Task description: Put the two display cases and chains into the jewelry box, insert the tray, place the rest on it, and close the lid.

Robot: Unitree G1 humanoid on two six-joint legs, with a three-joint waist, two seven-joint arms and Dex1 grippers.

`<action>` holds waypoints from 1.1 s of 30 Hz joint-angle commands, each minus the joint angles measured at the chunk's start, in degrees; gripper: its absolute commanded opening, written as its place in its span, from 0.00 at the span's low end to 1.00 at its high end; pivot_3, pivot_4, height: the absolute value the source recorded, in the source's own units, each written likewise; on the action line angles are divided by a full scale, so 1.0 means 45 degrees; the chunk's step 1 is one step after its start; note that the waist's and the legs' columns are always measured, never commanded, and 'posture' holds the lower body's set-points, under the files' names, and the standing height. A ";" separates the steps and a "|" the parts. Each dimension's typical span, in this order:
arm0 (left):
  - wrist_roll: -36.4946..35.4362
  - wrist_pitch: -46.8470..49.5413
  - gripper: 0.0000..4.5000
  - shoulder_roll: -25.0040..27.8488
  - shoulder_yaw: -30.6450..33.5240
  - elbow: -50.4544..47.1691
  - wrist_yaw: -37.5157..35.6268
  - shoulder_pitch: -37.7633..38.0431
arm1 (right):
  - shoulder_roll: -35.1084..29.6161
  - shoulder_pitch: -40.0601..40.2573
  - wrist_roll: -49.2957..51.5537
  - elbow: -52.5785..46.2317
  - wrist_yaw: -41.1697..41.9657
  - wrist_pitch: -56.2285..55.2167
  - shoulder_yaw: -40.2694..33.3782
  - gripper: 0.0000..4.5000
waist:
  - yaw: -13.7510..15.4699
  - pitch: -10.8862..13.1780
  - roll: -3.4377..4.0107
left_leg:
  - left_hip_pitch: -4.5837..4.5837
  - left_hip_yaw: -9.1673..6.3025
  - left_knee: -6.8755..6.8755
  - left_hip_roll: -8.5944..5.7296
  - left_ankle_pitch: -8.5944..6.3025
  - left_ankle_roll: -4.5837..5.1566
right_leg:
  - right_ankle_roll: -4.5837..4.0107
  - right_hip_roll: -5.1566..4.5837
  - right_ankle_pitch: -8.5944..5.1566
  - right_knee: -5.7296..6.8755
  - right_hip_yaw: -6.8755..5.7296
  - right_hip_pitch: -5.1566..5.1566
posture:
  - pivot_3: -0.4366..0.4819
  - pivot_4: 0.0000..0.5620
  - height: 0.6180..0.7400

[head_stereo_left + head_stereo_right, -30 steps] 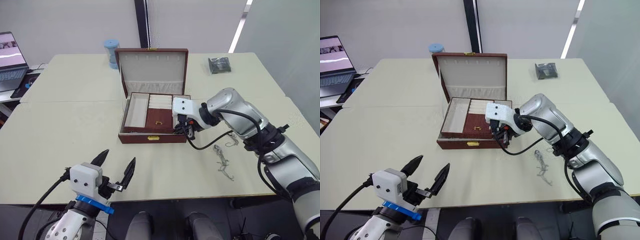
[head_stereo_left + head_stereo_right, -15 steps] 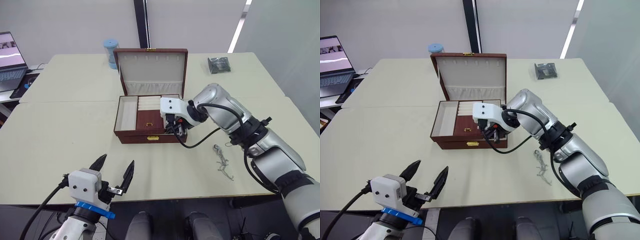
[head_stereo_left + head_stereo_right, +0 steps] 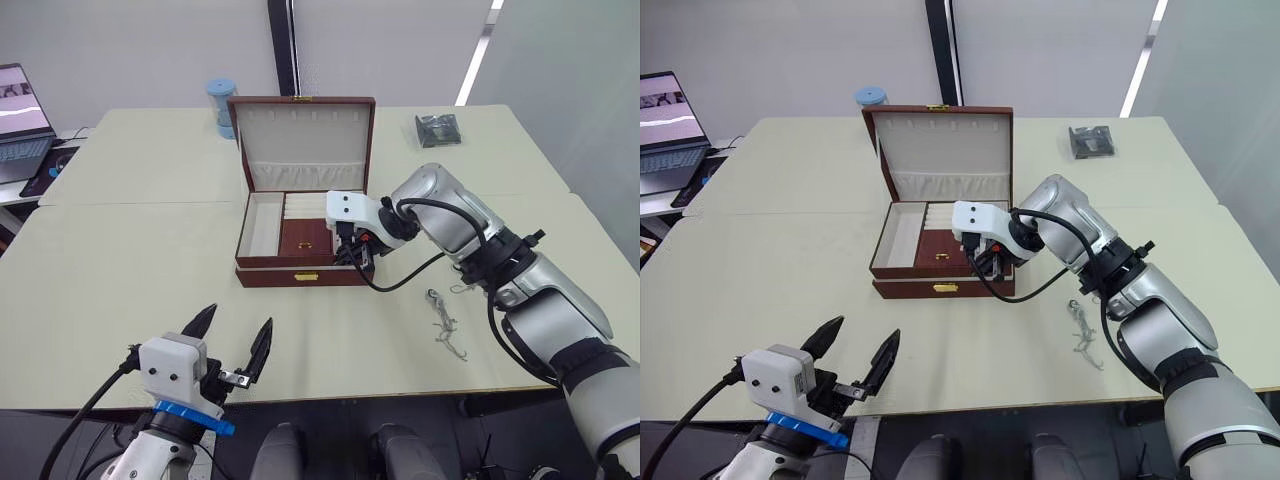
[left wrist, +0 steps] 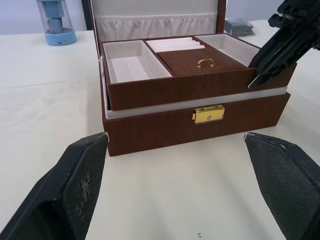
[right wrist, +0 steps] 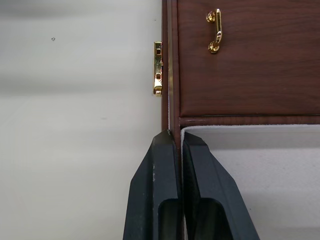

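Bright, even overhead light fills the room, and a bright gap between the wall panels shows at about 1 o'clock in the head views. Shadows on the pale table (image 3: pixel 150 250) are soft and short (the jewelry box (image 3: pixel 300 272) casts a faint one at its front). In the left wrist view the near fingers (image 4: pixel 75 187) are blurred while the box is crisp.
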 commanded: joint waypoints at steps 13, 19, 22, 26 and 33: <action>-0.0366 0.0906 1.00 0.0369 0.0222 -0.0735 0.0152 -0.0714 | 0.0322 -0.0414 -0.0247 0.0528 -0.0460 -0.0207 -0.0623 0.00 | 0.0006 0.0000 0.0000 | -0.0002 -0.0003 0.0001 -0.0002 0.0000 0.0000 | 0.0000 -0.0003 0.0000 0.0005 -0.0003 0.0000 | 0.48 0.27 1.00; -0.0066 0.0733 1.00 0.0245 -0.0130 -0.0800 0.0191 -0.0431 | 0.0276 -0.0362 -0.0172 0.0301 -0.0306 -0.0138 -0.0635 0.00 | 0.0006 0.0000 0.0000 | -0.0002 -0.0001 0.0001 -0.0003 0.0000 0.0000 | 0.0000 -0.0003 0.0000 0.0005 0.0000 -0.0001 | 0.48 0.27 1.00; -0.0225 0.0763 1.00 0.0296 0.0091 -0.0745 0.0142 -0.0531 | 0.0241 -0.0467 0.0030 0.0184 -0.0221 0.0164 -0.0869 0.14 | 0.0007 0.0000 0.0001 | -0.0003 -0.0003 0.0001 -0.0002 0.0000 0.0000 | 0.0000 -0.0003 0.0000 0.0005 -0.0003 -0.0001 | 0.48 0.27 1.00; -0.0282 0.0795 1.00 0.0328 0.0169 -0.0718 0.0118 -0.0602 | 0.0248 -0.0575 0.0300 0.0198 -0.0190 0.0440 -0.1390 0.36 | 0.0005 0.0000 0.0000 | -0.0002 0.0000 0.0001 -0.0002 0.0000 0.0000 | 0.0000 -0.0003 0.0000 0.0005 0.0001 -0.0001 | 0.48 0.27 1.00; -0.0451 0.0938 1.00 0.0485 0.0290 -0.0407 -0.0059 -0.1146 | 0.1078 0.0045 0.1631 0.0357 -0.1333 0.0288 -0.3717 0.78 | -0.0008 0.0000 0.0000 | -0.0002 0.0000 -0.0002 0.0002 0.0000 0.0000 | 0.0000 0.0001 0.0000 0.0007 0.0002 -0.0001 | 0.48 0.27 1.00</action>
